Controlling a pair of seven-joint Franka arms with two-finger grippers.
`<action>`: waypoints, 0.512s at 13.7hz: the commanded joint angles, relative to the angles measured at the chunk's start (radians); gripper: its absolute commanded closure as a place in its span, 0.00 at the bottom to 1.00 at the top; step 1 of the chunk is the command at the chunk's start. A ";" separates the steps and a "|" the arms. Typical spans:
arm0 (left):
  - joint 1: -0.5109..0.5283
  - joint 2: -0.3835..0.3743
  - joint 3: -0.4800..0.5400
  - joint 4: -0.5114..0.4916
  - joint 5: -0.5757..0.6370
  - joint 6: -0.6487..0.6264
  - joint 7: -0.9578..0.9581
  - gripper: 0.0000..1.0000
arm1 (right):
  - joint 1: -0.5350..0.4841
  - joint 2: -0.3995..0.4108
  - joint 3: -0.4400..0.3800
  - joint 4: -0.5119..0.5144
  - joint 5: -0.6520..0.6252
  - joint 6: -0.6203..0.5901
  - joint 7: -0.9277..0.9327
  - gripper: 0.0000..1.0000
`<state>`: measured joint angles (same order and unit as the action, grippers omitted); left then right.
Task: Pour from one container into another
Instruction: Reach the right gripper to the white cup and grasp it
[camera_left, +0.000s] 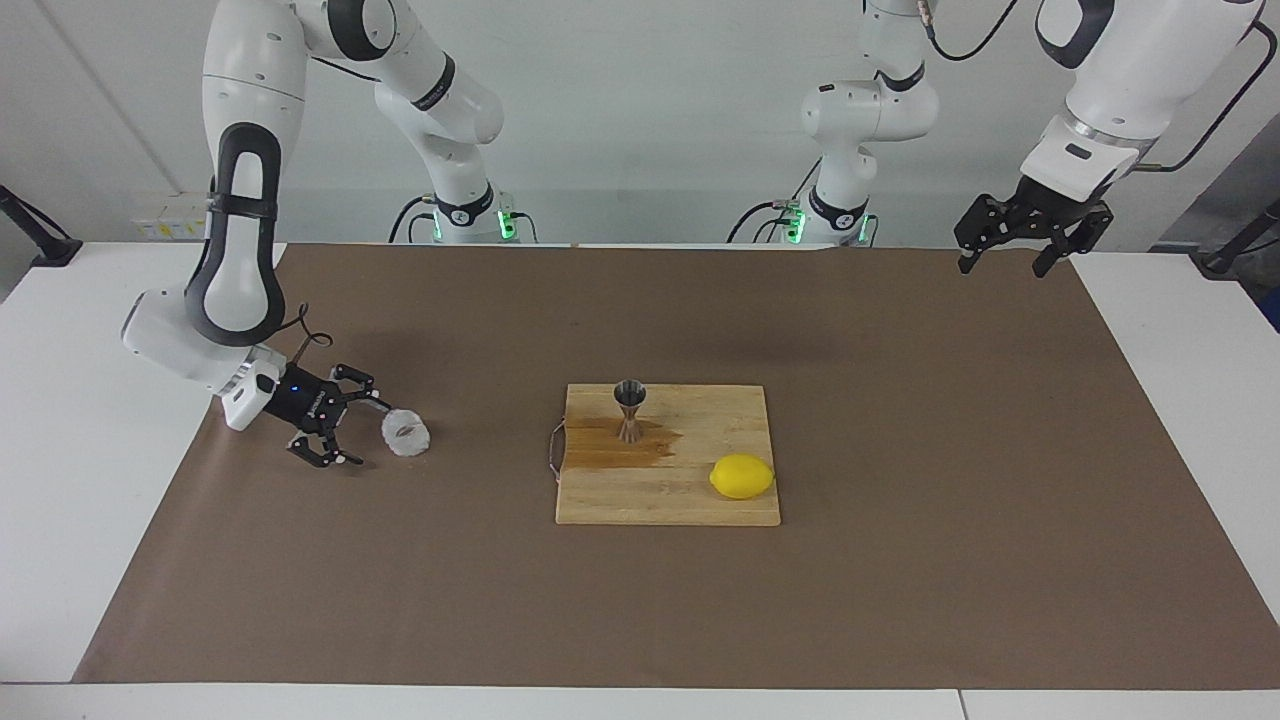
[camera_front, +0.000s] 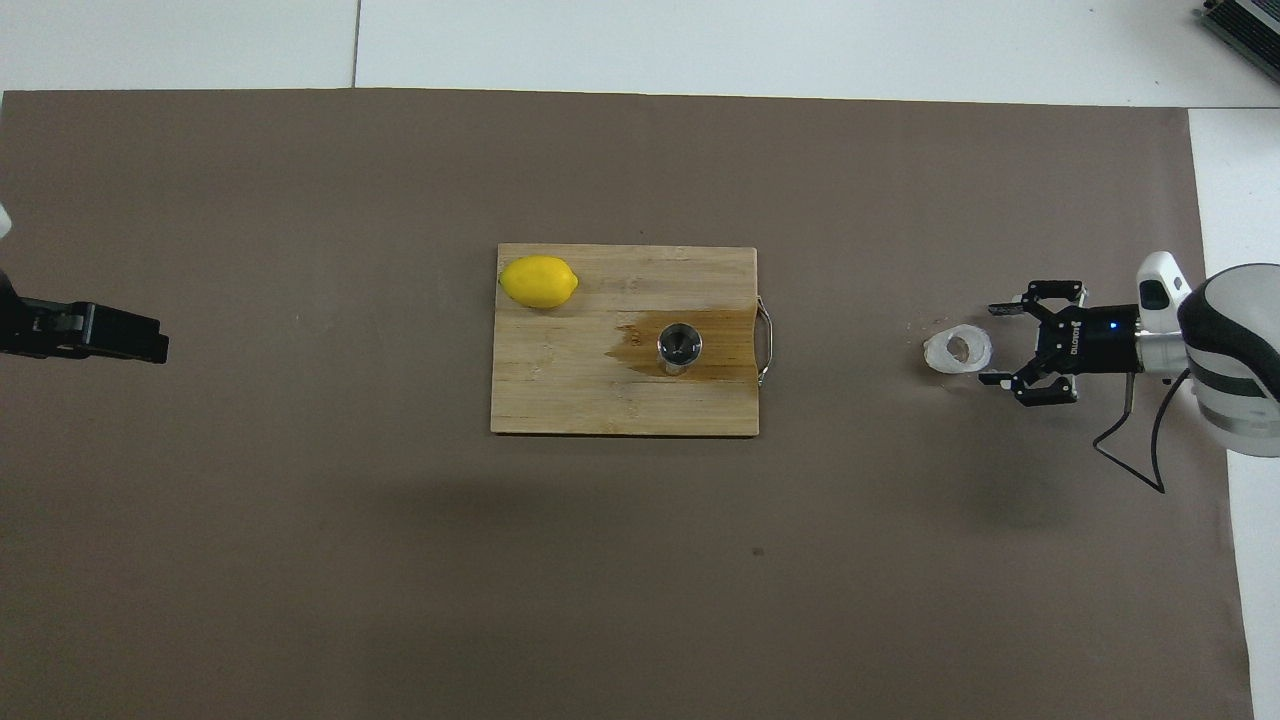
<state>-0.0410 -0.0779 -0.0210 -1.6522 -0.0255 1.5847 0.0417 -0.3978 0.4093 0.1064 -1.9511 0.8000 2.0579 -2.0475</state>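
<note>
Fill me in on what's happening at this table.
The right gripper is low at the right arm's end of the table, open, its fingers right beside the small frosted cup but not gripping it. The steel jigger stands on the cutting board by a wet stain, with a lemon. The left gripper waits, raised and open.

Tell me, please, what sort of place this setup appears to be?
Probably a robotics lab bench staged as a kitchen counter: brown paper covers the table, and a cutting board carries a steel jigger and a lemon.
</note>
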 joint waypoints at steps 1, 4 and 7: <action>0.089 0.001 -0.046 0.011 -0.007 -0.014 -0.014 0.00 | 0.022 0.003 0.006 -0.018 0.056 0.007 -0.054 0.00; 0.112 -0.005 -0.093 0.000 -0.016 -0.015 -0.013 0.00 | 0.037 0.009 0.006 -0.043 0.096 0.025 -0.069 0.00; 0.067 -0.006 -0.056 -0.002 -0.016 -0.023 -0.009 0.00 | 0.039 0.006 0.006 -0.063 0.111 0.042 -0.095 0.00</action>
<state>0.0538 -0.0776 -0.1023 -1.6529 -0.0324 1.5790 0.0341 -0.3545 0.4193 0.1077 -1.9885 0.8775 2.0800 -2.1050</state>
